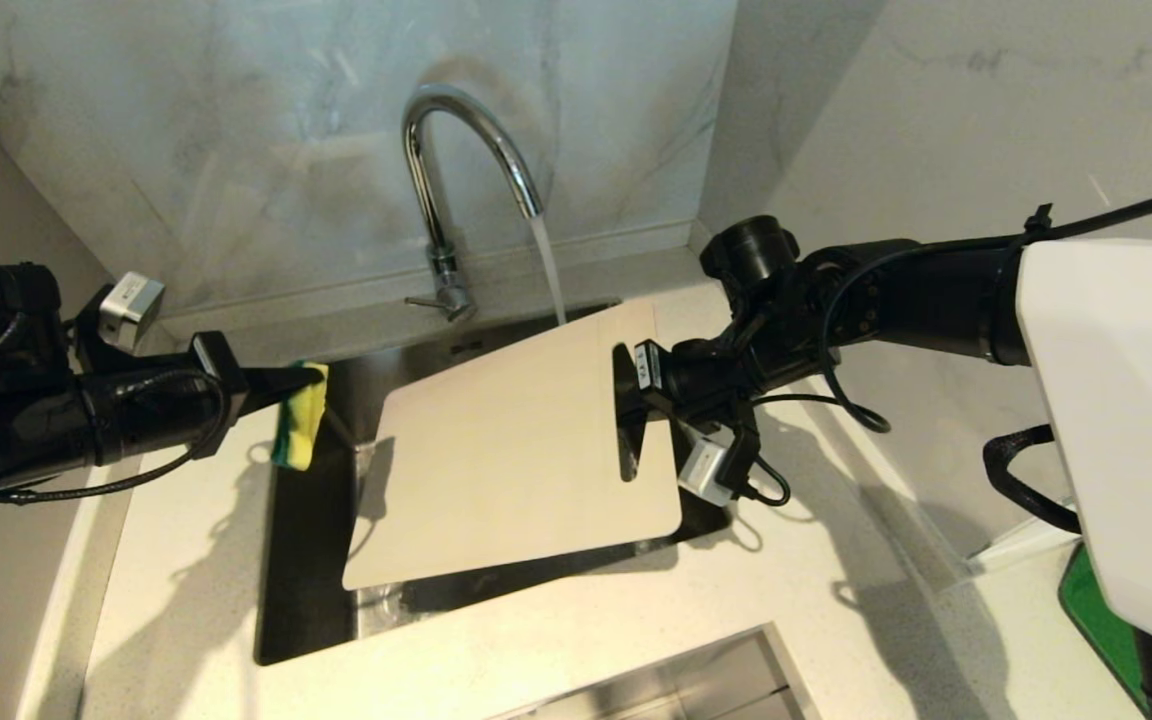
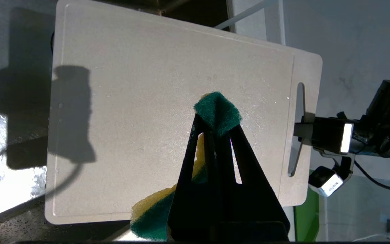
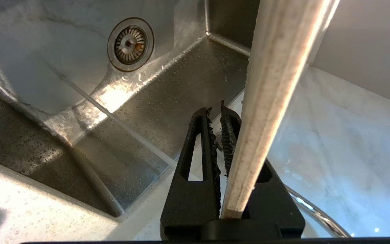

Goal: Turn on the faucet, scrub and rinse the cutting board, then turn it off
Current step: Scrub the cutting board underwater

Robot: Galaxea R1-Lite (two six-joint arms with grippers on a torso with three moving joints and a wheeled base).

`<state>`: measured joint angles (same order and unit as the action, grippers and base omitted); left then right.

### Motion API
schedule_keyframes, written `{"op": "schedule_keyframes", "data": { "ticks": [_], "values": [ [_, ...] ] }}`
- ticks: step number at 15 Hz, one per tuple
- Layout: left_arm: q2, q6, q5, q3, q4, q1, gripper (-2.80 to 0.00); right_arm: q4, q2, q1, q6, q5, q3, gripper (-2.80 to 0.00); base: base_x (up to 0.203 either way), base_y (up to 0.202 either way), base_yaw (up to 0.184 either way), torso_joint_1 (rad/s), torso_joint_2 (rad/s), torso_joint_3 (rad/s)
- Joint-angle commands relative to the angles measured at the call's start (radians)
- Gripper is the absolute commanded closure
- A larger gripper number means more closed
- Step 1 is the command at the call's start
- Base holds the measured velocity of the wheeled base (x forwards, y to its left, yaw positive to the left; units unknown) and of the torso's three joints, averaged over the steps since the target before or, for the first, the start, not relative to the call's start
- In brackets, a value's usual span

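Note:
The chrome faucet (image 1: pixel 456 150) is running, and its stream (image 1: pixel 548 270) falls just past the far edge of the cutting board (image 1: pixel 506 450). That pale beige board hangs tilted over the sink. My right gripper (image 1: pixel 636 400) is shut on the cutting board at its handle slot, with one finger through the slot. The right wrist view shows the board (image 3: pixel 273 84) edge-on beside the right gripper (image 3: pixel 215 110). My left gripper (image 1: pixel 311 385) is shut on a yellow-and-green sponge (image 1: pixel 301 425) at the sink's left rim, clear of the board. In the left wrist view the sponge (image 2: pixel 218 112) sticks out past the left gripper (image 2: pixel 215 123), facing the board (image 2: pixel 147 101).
The steel sink (image 1: pixel 306 560) is wet, with its drain (image 3: pixel 130 44) below the board. The faucet's small lever (image 1: pixel 431 300) points left at its base. Marble walls close in behind and on the right. A dark green board (image 1: pixel 1096 610) lies at the right edge. A second steel recess (image 1: pixel 696 680) sits at the front.

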<state>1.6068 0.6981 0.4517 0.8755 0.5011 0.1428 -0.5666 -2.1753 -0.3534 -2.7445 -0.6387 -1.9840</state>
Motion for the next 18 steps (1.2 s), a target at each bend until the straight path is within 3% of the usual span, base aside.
{"op": "schedule_keyframes", "data": {
  "ticks": [1, 18],
  "values": [
    [0.001, 0.004, 0.002, 0.0, 0.004, 0.0, 0.0, 0.027, -0.017, 0.002, -0.016, -0.005, -0.004, 0.0, 0.0, 0.0, 0.0, 0.0, 0.0, 0.0],
    [-0.005, 0.004, 0.002, 0.002, 0.005, 0.0, 0.0, 0.149, -0.062, 0.017, -0.016, -0.012, -0.004, 0.0, 0.0, 0.0, 0.0, 0.0, 0.0, 0.0]
  ]
}}
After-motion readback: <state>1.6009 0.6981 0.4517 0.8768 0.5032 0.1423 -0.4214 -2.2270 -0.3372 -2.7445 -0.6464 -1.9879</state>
